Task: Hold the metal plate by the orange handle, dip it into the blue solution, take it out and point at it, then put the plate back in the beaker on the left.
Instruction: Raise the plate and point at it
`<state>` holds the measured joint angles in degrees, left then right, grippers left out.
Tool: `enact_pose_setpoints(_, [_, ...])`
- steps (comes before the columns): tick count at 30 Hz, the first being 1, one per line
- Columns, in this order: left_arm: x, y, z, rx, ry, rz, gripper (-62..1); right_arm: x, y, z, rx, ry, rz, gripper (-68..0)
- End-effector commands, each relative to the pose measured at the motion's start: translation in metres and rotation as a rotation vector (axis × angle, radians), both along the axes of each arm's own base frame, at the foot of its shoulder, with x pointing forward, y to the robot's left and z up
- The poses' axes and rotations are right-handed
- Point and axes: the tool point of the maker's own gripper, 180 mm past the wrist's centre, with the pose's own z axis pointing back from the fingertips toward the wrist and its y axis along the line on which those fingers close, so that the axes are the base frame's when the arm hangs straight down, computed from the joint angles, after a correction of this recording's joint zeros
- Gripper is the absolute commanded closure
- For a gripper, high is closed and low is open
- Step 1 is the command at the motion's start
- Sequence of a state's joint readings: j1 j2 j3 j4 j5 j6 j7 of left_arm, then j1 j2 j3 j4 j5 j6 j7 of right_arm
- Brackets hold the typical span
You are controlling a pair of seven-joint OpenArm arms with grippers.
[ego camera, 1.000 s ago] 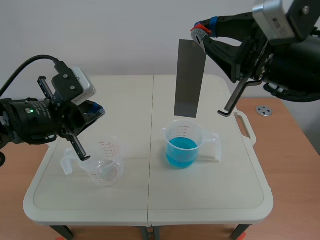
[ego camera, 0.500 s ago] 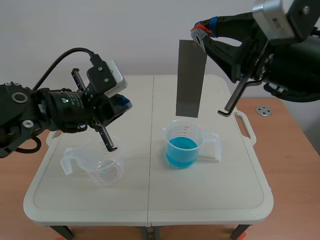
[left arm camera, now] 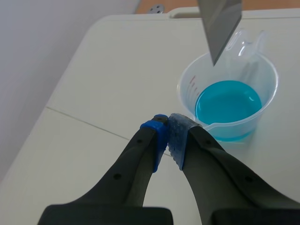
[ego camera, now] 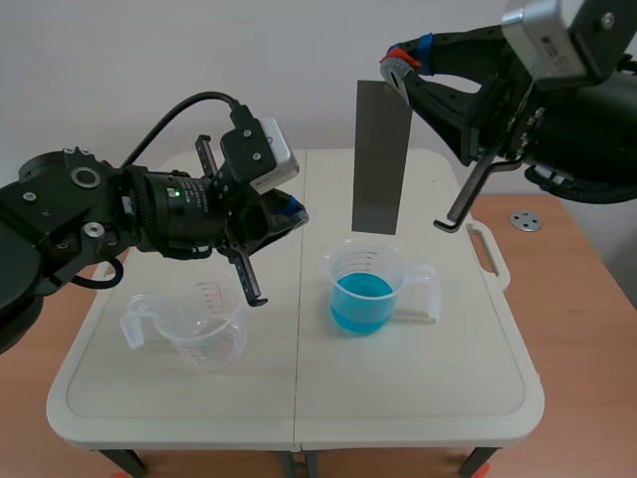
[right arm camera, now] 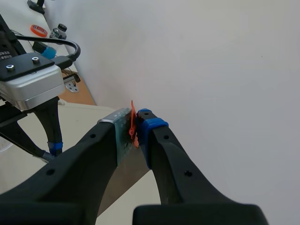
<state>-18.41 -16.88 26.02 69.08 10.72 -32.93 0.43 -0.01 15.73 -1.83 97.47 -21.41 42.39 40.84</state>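
Grey and flat, the metal plate (ego camera: 379, 157) hangs upright in the air from the right gripper (ego camera: 400, 62). That gripper's two fingers are clamped on the orange handle (right arm camera: 132, 123) at the plate's upper end. The plate's lower edge stops above the rim of the beaker of blue liquid (ego camera: 338, 284), with open air between edge and rim. This beaker stands just right of the seam that runs down the middle of the table (ego camera: 418, 388). The empty beaker (ego camera: 204, 329) stands left of the seam, nearer the table's front edge, well apart from the first. The left gripper (left arm camera: 168, 126) hovers above the table between the two beakers, its fingers pressed together on nothing. Its tips point toward the plate's lower part, with a clear gap left.

Little of the handle shows. In the right wrist view it is only an orange sliver between the pads. In the scene view it is a small red-orange spot at the fingertips. The left wrist view cuts the plate off, showing only its lower corner over the blue liquid. A black bracket hanging from the left arm crosses in front of the empty beaker's rim. The plate is long and narrow with a dull, even surface. Whether it is wet cannot be made out.
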Motion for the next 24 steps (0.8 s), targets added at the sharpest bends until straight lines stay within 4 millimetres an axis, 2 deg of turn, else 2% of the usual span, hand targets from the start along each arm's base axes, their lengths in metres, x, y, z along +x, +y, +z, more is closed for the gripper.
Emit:
enact_pose_setpoints(1, [0.0044,-0.0062,0.0123,-0.018,-0.034,-0.008,-2.3,-0.0017,-0.0017,0.0161,0.020,-0.043,0.010,-1.3])
enact_pose_setpoints(8, [0.0034,-0.0132,0.0135,-0.022,-0.039,-0.017,-2.3,-0.0018,-0.0017,0.0162,0.020,-0.043,0.010,-1.3])
enact_pose_setpoints(24, [0.0041,-0.0103,0.0124,-0.015,-0.042,-0.012,-2.3,-0.0017,-0.0017,0.0163,0.020,-0.044,0.010,-1.3])
